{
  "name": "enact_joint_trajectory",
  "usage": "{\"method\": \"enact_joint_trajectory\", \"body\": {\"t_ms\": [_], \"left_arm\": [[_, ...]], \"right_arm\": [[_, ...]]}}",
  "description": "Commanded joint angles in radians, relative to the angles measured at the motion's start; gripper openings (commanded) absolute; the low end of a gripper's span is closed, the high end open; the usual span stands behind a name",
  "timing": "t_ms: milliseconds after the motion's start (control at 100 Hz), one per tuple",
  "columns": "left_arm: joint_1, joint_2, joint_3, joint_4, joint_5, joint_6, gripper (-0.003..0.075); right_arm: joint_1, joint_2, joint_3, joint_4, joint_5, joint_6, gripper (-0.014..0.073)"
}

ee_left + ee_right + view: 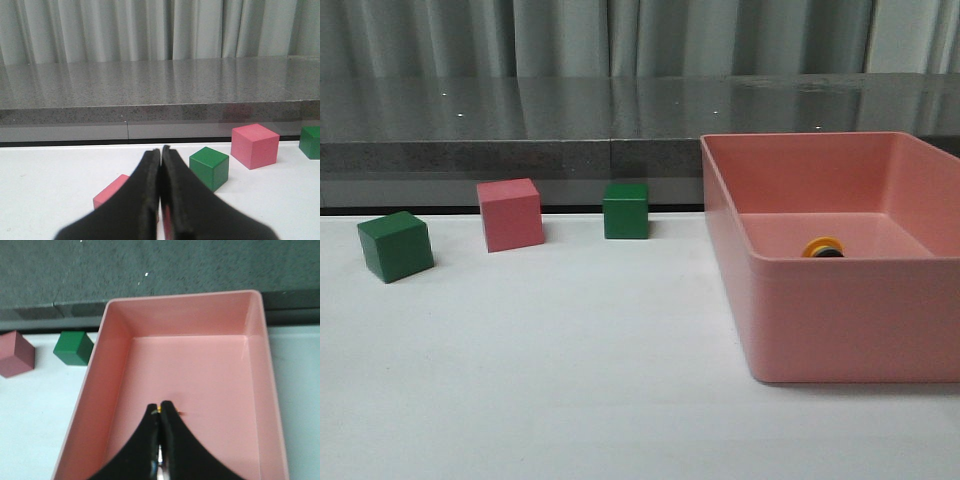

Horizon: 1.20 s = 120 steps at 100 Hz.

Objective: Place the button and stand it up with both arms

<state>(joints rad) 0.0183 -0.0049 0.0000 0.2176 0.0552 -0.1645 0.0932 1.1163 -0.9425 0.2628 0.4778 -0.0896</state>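
The button (823, 247) lies inside the pink bin (840, 320) on the right side of the bench (570, 380), its yellow cap just showing above the bin's near wall. The left claw (161, 200) is pressed shut, holding nothing, near the cubes. The right claw (160, 440) hangs above the bin, fingers together, nothing gripped.

1. Two green cubes in the front view: one at the left (395, 246), one further back (625, 210).
2. Pink cubes: one here (510, 214), and a second beside the left pincer (116, 192).
3. One pink bin (840, 320).
4. One button (823, 247).
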Motion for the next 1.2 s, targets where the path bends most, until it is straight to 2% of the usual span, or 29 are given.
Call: {"method": "enact_joint_trajectory", "body": {"t_ms": [0,60,110,160,280,350,470,940,990,1040,1090,1190], "left_arm": [[-0.004,-0.031,0.045,0.002,-0.074,-0.009,-0.002],[-0.004,-0.031,0.045,0.002,-0.074,-0.009,-0.002],[-0.004,-0.031,0.045,0.002,-0.074,-0.009,-0.002],[-0.004,-0.031,0.045,0.002,-0.074,-0.009,-0.0019],[-0.004,-0.031,0.045,0.002,-0.074,-0.009,-0.0019],[-0.004,-0.031,0.045,0.002,-0.074,-0.009,-0.002],[-0.004,-0.031,0.045,0.002,-0.074,-0.009,-0.0019],[-0.004,-0.031,0.045,0.002,-0.074,-0.009,-0.002],[-0.004,-0.031,0.045,0.002,-0.074,-0.009,-0.002],[-0.004,-0.031,0.045,0.002,-0.074,-0.009,-0.002],[-0.004,-0.031,0.045,0.002,-0.074,-0.009,-0.002],[-0.004,-0.031,0.045,0.002,-0.074,-0.009,-0.002]], "right_arm": [[0.035,0.068,-0.065,0.015,-0.022,-0.082,-0.0044],[0.07,0.115,-0.078,0.015,-0.011,-0.111,0.0011],[0.093,0.155,-0.08,0.015,-0.015,-0.138,0.0093],[0.106,0.186,-0.08,0.015,-0.027,-0.145,0.0205],[0.111,0.256,-0.08,0.015,-0.06,-0.145,0.0539],[0.111,0.294,-0.08,0.015,-0.083,-0.145,0.0652],[0.111,0.367,-0.08,0.013,-0.11,-0.146,0.0614],[0.111,0.654,-0.08,-0.011,-0.167,-0.152,0.0615],[0.111,0.669,-0.08,-0.011,-0.166,-0.152,0.0594],[0.111,0.674,-0.08,-0.011,-0.163,-0.152,0.053],[0.111,0.673,-0.08,-0.011,-0.159,-0.152,0.0412],[0.111,0.655,-0.086,-0.011,-0.138,-0.152,0.009]]}}
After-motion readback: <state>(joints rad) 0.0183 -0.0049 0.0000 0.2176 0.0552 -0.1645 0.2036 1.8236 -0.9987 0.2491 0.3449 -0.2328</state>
